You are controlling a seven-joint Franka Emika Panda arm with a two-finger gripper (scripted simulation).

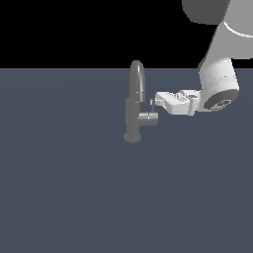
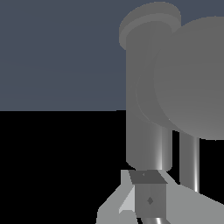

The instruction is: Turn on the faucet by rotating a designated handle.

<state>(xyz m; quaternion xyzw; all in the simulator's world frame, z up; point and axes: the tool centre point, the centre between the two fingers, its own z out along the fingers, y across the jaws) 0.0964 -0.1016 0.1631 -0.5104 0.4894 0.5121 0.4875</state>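
Observation:
The grey faucet (image 1: 133, 116) stands upright on its round base, its arched spout (image 1: 137, 74) rising above. A short side cylinder (image 1: 149, 118) juts toward the exterior view's right. The thin handle (image 1: 153, 105) rises from that cylinder's end. My gripper (image 1: 154, 102) reaches in from the exterior view's right, level with the handle's upper part and touching or nearly touching it. Its fingers look pressed together with nothing between them. In the wrist view the faucet body (image 2: 146, 109) fills only the right part of the frame, and the handle (image 2: 189, 162) runs beside my fingertip (image 2: 149, 199), not between the fingers.
The faucet stands on a flat blue-grey floor (image 1: 64, 188). My white arm (image 1: 217, 84) comes down from the upper part of the exterior view's right. Nothing else shows.

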